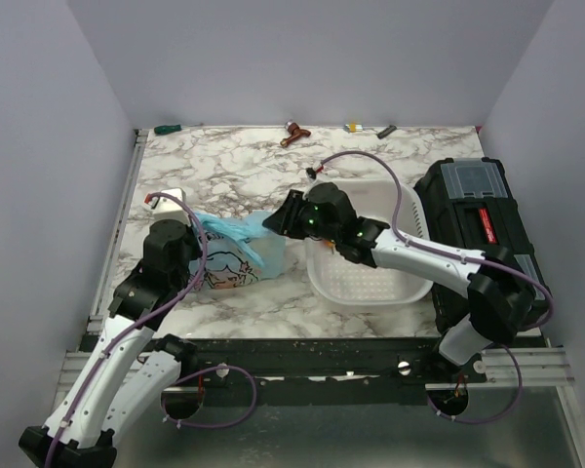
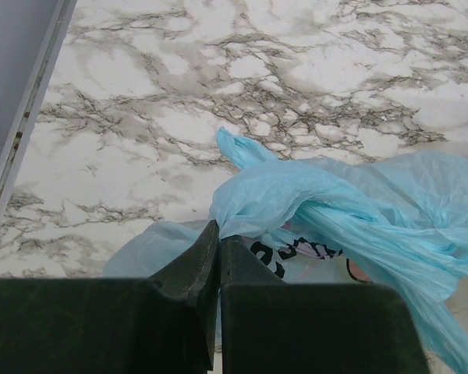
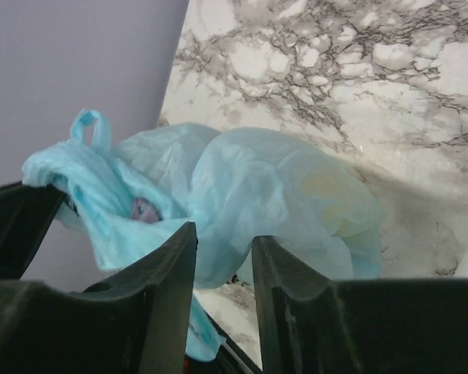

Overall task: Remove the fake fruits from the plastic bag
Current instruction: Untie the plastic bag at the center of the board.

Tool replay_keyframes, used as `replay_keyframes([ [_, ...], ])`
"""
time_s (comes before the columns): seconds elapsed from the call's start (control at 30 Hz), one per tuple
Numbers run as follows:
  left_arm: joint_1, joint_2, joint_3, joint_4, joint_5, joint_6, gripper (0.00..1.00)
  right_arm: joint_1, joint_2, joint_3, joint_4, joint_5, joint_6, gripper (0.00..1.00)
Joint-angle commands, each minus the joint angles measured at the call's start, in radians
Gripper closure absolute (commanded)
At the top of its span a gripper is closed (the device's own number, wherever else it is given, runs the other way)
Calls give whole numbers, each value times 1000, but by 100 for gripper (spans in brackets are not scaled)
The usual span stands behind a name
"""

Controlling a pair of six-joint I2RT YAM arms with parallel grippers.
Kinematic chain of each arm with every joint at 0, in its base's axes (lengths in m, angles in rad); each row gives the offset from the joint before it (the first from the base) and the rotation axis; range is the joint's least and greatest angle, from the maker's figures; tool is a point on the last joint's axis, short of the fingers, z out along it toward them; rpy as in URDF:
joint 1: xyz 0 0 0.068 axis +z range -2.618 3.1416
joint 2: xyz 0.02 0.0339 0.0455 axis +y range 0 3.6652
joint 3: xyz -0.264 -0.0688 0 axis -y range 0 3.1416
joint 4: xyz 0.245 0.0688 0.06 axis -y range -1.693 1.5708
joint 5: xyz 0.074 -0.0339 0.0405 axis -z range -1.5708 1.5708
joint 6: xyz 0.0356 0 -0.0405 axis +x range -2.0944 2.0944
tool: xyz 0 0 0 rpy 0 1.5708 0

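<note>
The light-blue plastic bag (image 1: 236, 255) with its cartoon print is held up over the marble table, left of centre. My left gripper (image 1: 195, 249) is shut on the bag's film at its left side; in the left wrist view the jaws (image 2: 219, 235) pinch a blue fold (image 2: 296, 195). My right gripper (image 1: 275, 224) is at the bag's upper right, open, with a bulge of bag film (image 3: 249, 187) hanging between its fingertips (image 3: 222, 234). A pale yellow shape (image 3: 327, 195) shows through the film. The fruits are otherwise hidden inside the bag.
A white perforated basket (image 1: 370, 268) stands just right of the bag, under my right arm. A black toolbox (image 1: 478, 224) is at the right edge. Small tools (image 1: 294, 134) lie along the far edge. The left wall is close to the bag.
</note>
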State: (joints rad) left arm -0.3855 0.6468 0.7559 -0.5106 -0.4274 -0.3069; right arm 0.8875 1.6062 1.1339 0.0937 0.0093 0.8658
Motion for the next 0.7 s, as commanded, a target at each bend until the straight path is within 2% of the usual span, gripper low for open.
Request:
replay_keyframes([
  [0.0, 8, -10, 13, 50, 48, 14, 100, 48, -62, 38, -37, 20, -84, 57],
  [0.2, 8, 10, 26, 54, 117, 20, 100, 119, -54, 135, -125, 86, -149, 41],
  [0.3, 9, 15, 18, 71, 183, 30, 100, 123, -29, 156, -88, 25, -117, 40],
  [0.37, 8, 19, 22, 69, 204, 38, 100, 138, -15, 160, -54, 23, -117, 32],
  [0.43, 8, 20, 21, 63, 201, 40, 100, 154, -9, 187, -108, 88, -154, 23],
  [0.5, 9, 17, 20, 56, 172, 36, 100, 154, -13, 213, -203, 119, -193, 18],
  [0.57, 9, 13, 23, 54, 134, 27, 100, 155, -33, 216, -254, 106, -254, 17],
  [0.67, 11, 6, 33, 45, 127, 19, 100, 155, -108, 168, -242, 82, -298, 18],
])
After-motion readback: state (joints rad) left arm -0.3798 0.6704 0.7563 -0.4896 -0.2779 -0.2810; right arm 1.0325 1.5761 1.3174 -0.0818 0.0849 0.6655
